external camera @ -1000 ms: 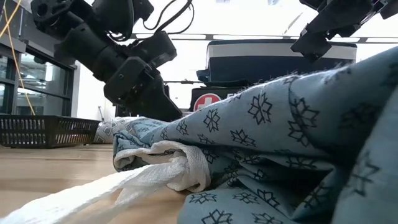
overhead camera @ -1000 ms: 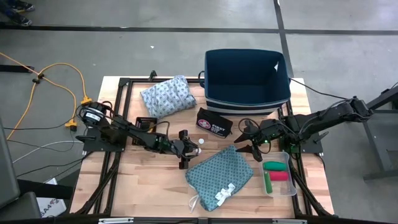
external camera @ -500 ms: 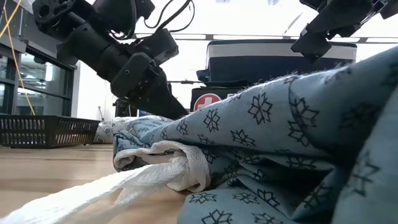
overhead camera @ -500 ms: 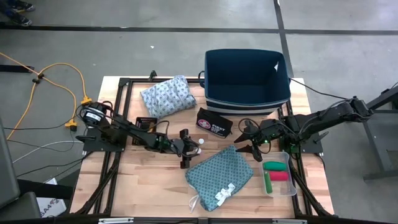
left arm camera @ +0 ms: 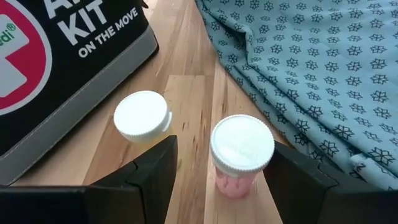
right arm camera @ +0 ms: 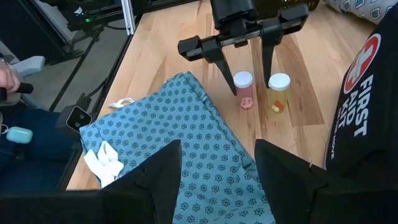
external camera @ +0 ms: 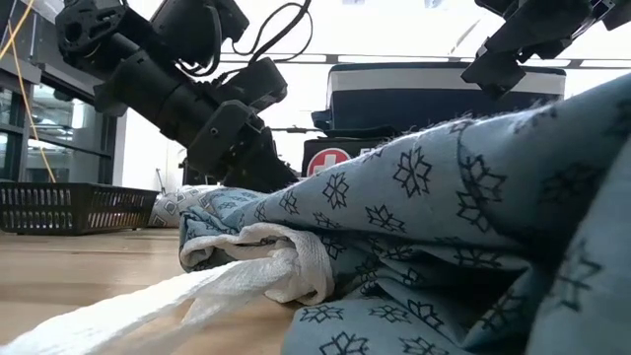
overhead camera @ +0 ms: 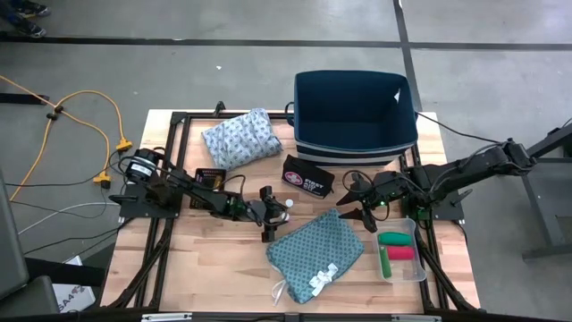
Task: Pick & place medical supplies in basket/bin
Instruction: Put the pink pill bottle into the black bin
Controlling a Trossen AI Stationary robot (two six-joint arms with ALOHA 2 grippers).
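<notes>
Vials are what the coming move is turning on: two small upright ones with white caps are standing side by side on the worktop (overhead camera: 223, 268), the pink-filled vial (left arm camera: 241, 155) and the yellow-filled vial (left arm camera: 142, 117), just off the near corner of the black first aid kit (overhead camera: 307, 176) and close beside the edge of the teal cloth (overhead camera: 317, 248). The left claw (overhead camera: 267, 215) is sitting low right at them, its fingers (left arm camera: 149, 174) standing apart and gripping nothing, and the pink-filled vial is standing in the gap between them, slightly toward one finger, while the yellow one is waiting just ahead and to the side, outside a clean closing line. Both vials are standing with their long axis vertical, so I am judging that a level pinch across the body below the cap is what the pink one is calling for. The right claw (overhead camera: 360, 203) is hanging farther off across the teal cloth, also spread and empty, pointing back toward the same pair, so the left arm is clearly the nearer one. Beyond the kit the dark blue bin (overhead camera: 355, 109) is waiting at the far edge, the pale blue-grey cloth (overhead camera: 239, 139) is lying beside it, and the red and green rolls (overhead camera: 398, 246) are resting in a clear tray (overhead camera: 420, 268) near the right arm.
</notes>
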